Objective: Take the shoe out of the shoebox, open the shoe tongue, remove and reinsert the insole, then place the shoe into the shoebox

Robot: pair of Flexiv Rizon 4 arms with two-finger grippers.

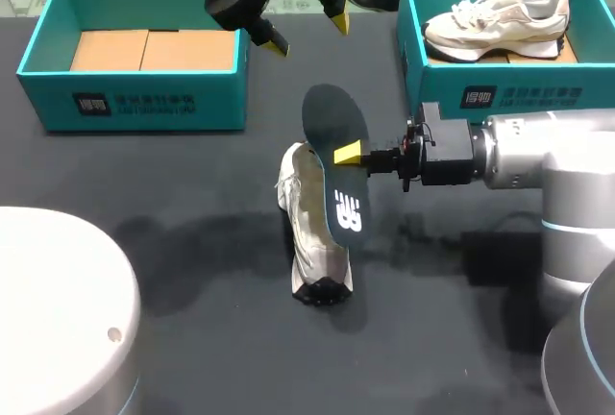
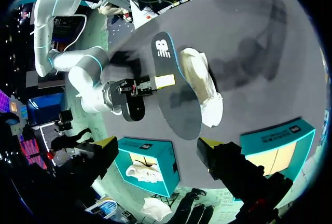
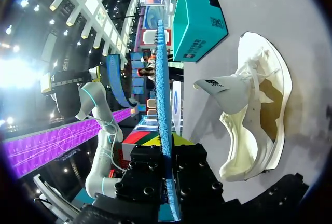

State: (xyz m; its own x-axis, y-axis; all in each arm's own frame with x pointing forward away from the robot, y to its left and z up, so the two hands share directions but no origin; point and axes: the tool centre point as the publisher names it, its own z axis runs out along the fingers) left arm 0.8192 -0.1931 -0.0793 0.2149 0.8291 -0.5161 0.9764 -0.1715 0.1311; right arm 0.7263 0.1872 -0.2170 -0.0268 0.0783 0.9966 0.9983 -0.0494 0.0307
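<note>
Insole [image 3: 162, 89] edge-on, shoe [image 3: 254, 110] interior: right wrist only.

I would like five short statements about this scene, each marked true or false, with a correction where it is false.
1. The right gripper is shut on the insole. True.
2. The insole sits inside the white shoe on the table. False: it is outside it, in the gripper.
3. The left gripper holds that shoe. False: it is open and empty.
4. A second shoe lies in the right shoebox. True.
5. The left shoebox contains a shoe. False: only cardboard shows inside.
</note>
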